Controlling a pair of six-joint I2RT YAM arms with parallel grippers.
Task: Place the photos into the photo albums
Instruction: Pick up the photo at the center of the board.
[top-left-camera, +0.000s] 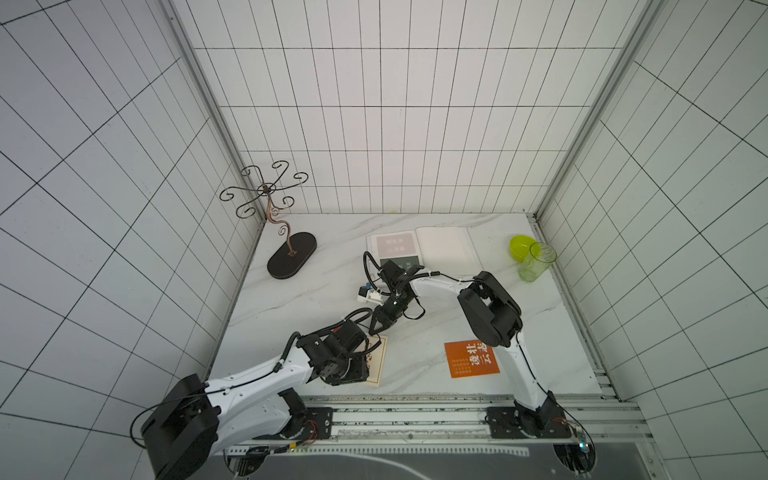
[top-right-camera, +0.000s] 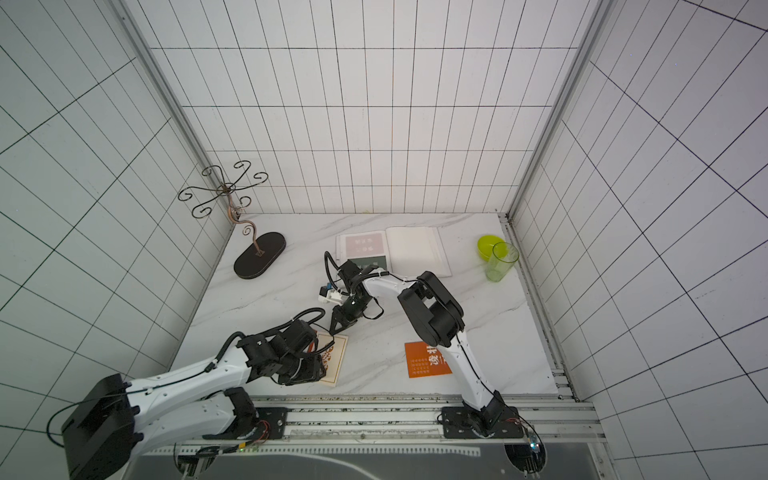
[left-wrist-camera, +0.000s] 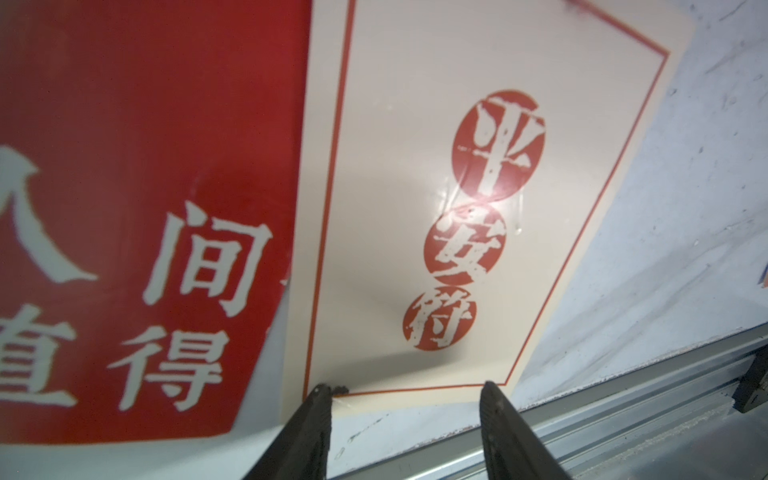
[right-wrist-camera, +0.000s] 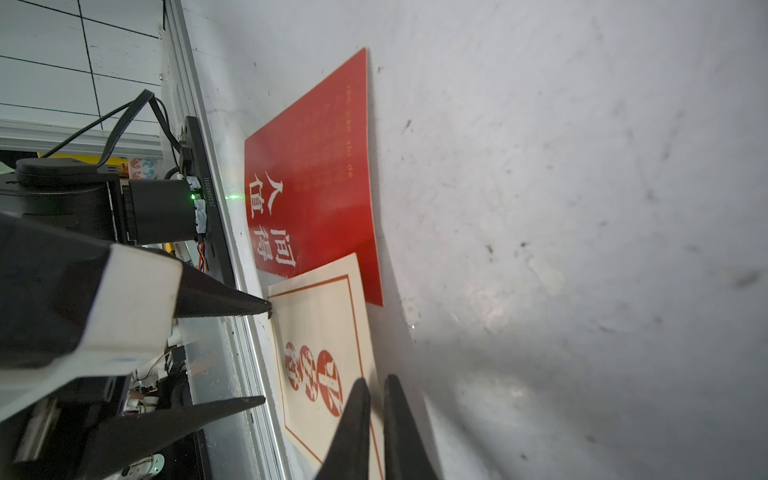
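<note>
Right wrist cam has my right gripper (right-wrist-camera: 376, 379) pinching the cream card (right-wrist-camera: 324, 316) by its edge, with the left gripper (left-wrist-camera: 405, 395) spread wide at the opposite end, next to the red card (left-wrist-camera: 124, 124).

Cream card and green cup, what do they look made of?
The cream card looks like glossy coated or laminated cardstock: glare patch over its red print. The green cup is probably clear tinted plastic; the table shows through its wall, though glass isn't excluded.
</note>
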